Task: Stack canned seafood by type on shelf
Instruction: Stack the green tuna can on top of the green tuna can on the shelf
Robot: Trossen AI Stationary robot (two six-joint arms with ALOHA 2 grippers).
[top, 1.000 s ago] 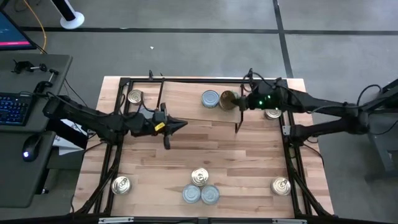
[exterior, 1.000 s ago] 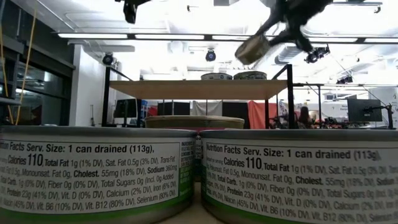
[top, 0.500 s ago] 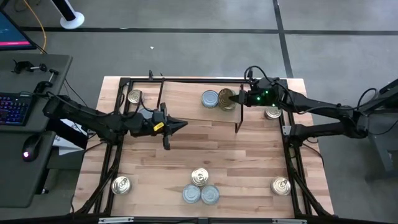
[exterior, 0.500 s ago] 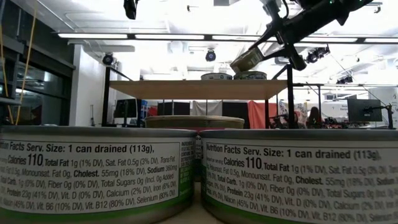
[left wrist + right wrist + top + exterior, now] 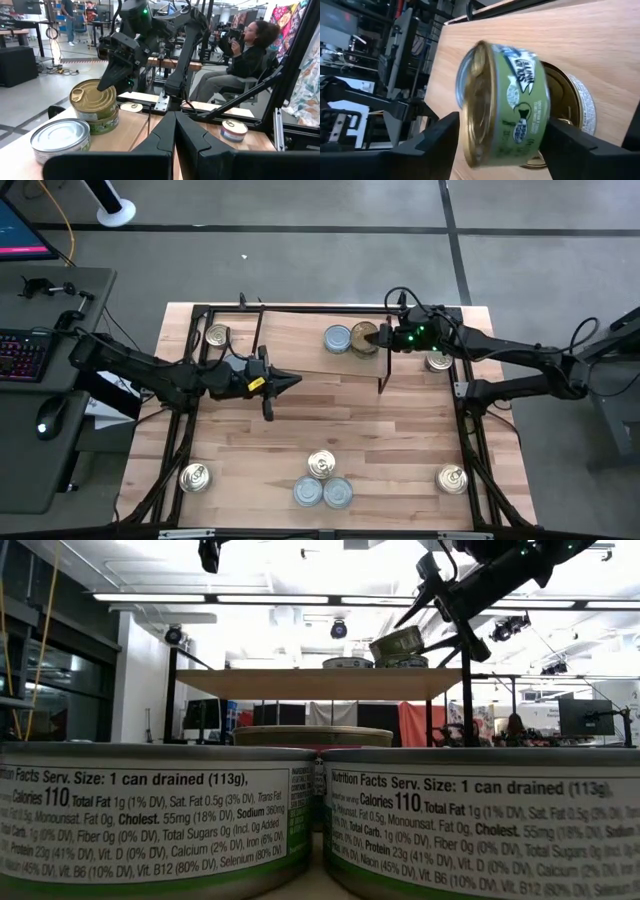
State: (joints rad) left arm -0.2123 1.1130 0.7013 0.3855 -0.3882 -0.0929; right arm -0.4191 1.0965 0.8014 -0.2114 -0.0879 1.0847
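The shelf (image 5: pixel 300 340) stands at the table's far side. On it are a silver can (image 5: pixel 338 339) and a gold-lidded can (image 5: pixel 104 125). A second gold-lidded, green-labelled can (image 5: pixel 505 100) lies a little tilted on top of that gold one. My right gripper (image 5: pixel 415 635) reaches in from the right. It is open, with one finger by the top can's lid and one by its base. My left gripper (image 5: pixel 295 381) hangs shut over the table's middle left and holds nothing. My right gripper has one finger (image 5: pixel 437 142) by the top can's lid and the other (image 5: pixel 567 145) by its base. Whether either finger touches the can, I cannot tell. The can's lower edge rests on the gold can (image 5: pixel 572 125) underneath.
Loose cans lie on the table: far left (image 5: pixel 217 335), beside the shelf's right end (image 5: pixel 437 362), near left (image 5: pixel 194 476), near right (image 5: pixel 452 478). One can (image 5: pixel 321 465) stands just behind a near-centre pair (image 5: pixel 323 493). A person (image 5: pixel 250 50) sits beyond the table.
My right gripper has gone down and a little toward the table's left with the green-labelled can and has rolled. The can, tilted in the air before, now lies on the gold can on the shelf. The fingers have opened wider.
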